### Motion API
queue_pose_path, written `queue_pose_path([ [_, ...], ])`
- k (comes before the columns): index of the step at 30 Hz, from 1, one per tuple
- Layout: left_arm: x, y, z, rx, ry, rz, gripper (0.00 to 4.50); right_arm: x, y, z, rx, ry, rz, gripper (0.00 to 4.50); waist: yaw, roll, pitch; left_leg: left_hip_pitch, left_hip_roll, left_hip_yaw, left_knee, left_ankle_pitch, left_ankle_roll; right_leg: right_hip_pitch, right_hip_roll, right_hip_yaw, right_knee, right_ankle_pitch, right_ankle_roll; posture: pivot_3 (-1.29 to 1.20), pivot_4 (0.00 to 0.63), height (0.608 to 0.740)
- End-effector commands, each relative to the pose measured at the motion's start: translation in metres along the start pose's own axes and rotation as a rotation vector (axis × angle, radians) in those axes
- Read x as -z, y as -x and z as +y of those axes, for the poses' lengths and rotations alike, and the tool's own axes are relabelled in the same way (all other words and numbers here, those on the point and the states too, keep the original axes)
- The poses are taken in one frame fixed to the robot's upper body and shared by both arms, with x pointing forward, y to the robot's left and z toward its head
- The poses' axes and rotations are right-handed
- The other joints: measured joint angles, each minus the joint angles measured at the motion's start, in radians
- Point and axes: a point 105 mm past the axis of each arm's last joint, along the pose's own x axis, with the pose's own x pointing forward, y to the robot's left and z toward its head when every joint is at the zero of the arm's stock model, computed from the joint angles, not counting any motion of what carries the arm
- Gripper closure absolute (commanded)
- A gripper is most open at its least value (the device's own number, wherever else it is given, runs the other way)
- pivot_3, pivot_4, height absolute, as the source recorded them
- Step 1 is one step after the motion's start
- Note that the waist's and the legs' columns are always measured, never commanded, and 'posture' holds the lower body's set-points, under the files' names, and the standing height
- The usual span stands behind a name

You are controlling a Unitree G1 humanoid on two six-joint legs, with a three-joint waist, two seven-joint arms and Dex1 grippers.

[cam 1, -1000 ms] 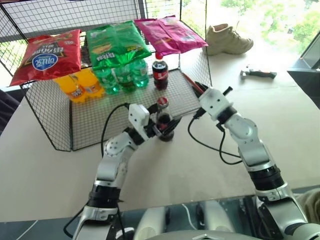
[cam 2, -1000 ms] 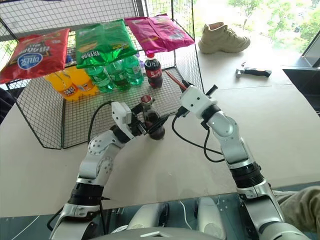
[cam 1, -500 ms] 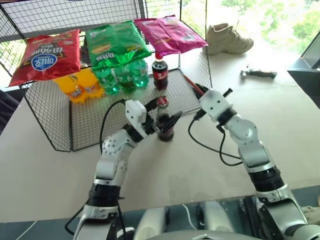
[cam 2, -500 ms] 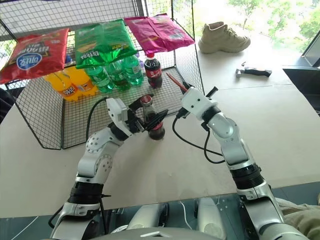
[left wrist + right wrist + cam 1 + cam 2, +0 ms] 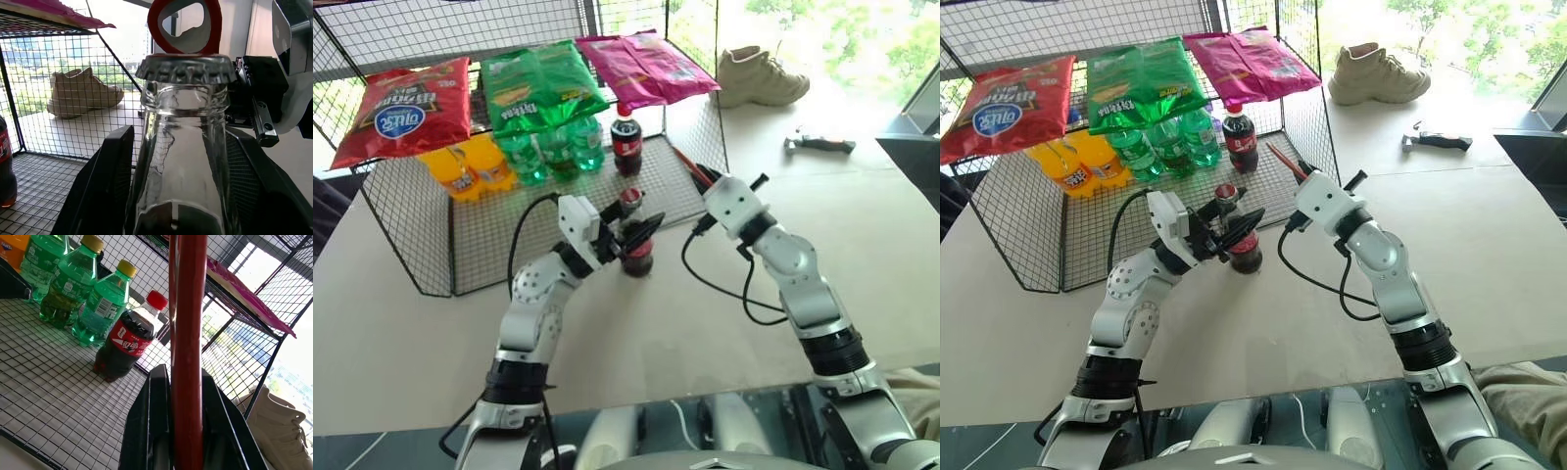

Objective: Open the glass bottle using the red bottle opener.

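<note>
Counter (image 5: pixel 401 323) filled the lower half of the head views, and the wire rack (image 5: pixel 450 245) of snacks and drinks occupied the upper left of the frame. Just in front of the rack's open edge, at centre frame, the glass bottle (image 5: pixel 636 250) stood upright on the counter, its long axis vertical and its crown cap (image 5: pixel 186 68) uppermost and not yet lifted.

The left gripper (image 5: pixel 628 235) was seen reaching in from the lower left, its jaws set on either side of the bottle's neck; in the left wrist view the two black fingers (image 5: pixel 102 186) flanked the glass closely, but whether they were pressing on it or merely standing beside it could not be told.

To the right of centre, the right gripper (image 5: pixel 705 176) was held with its jaws clamped together on the handle of the red bottle opener (image 5: pixel 188 347), which ran straight out along the fingers towards the upper left of the frame. In the left wrist view the opener's loop head (image 5: pixel 183 24) appeared just above and behind the cap, apparently not yet hooked on it.

The coming move was judged to turn on that gap: the cap lay down and to the left of the loop, so the loop would need lowering over the cap's rim while the bottle was kept steady.
</note>
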Motion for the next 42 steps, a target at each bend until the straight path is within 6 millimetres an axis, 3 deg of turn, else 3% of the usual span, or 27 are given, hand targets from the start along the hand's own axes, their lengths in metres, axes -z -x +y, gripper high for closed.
queue_pose_path([
  [1,-0.003,0.001,-0.003,0.019,-0.029,0.001,2.45,-0.017,-0.001,0.001,-0.027,0.088,-0.074,4.5,0.0,0.0,0.0,0.0,0.0,0.0,0.0,0.0,0.0,0.0,0.0,0.0,0.0,0.0,0.0,0.0,0.15,0.74],
  [8,0.002,0.001,-0.004,0.027,-0.031,0.021,2.46,-0.022,-0.013,0.032,-0.181,0.306,-0.136,4.5,-0.002,0.0,0.0,0.001,0.0,0.001,0.0,0.0,0.0,0.0,0.0,0.0,0.0,0.0,0.0,0.0,0.15,0.74],
  [18,0.003,0.001,-0.004,0.021,-0.036,0.027,2.47,-0.034,-0.019,0.05,-0.183,0.405,-0.283,4.5,0.0,0.0,0.0,0.001,0.0,0.0,0.0,0.0,0.0,0.001,0.0,0.0,0.0,0.0,0.0,0.0,0.15,0.74],
  [28,0.004,-0.001,-0.004,0.017,-0.032,0.025,2.47,-0.013,-0.022,0.085,-0.31,0.424,-0.316,4.5,-0.003,0.0,0.0,0.004,0.0,0.002,0.0,0.0,0.0,0.003,0.0,0.002,0.0,0.0,0.0,0.0,0.15,0.74],
  [42,0.005,-0.001,-0.003,0.01,-0.031,0.024,2.47,-0.03,-0.028,0.076,-0.285,0.535,-0.464,4.5,-0.002,0.0,0.0,0.007,0.0,0.002,-0.002,0.0,0.0,0.005,0.001,0.003,0.0,0.0,0.0,0.0,0.15,0.74],
])
